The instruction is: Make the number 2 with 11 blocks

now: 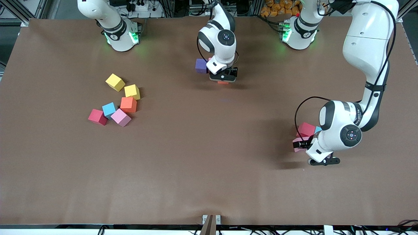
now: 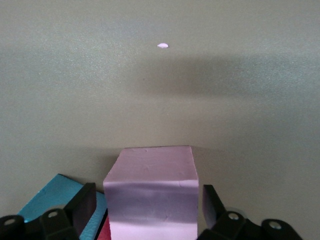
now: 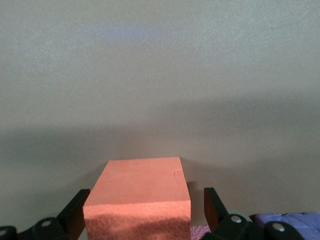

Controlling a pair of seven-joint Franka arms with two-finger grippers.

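My left gripper [image 1: 300, 143] is low over the table at the left arm's end, open, with its fingers astride a pale pink block [image 2: 150, 195], a narrow gap on each side. Beside that block lie a light blue block [image 2: 52, 197] and a red-pink one [image 1: 307, 129]. My right gripper [image 1: 223, 78] is down near the robots' bases at mid-table, open around an orange block [image 3: 137, 192] resting on the table, not touching it. A purple block [image 1: 201, 65] sits right beside it, with a sliver of pink showing next to it.
Toward the right arm's end lies a loose cluster: two yellow cubes [image 1: 115, 82] [image 1: 132, 91], an orange block [image 1: 128, 104], a light blue block [image 1: 109, 109], a red-pink block [image 1: 97, 117] and a pink block [image 1: 120, 117]. The brown table [image 1: 209, 156] stretches wide between the groups.
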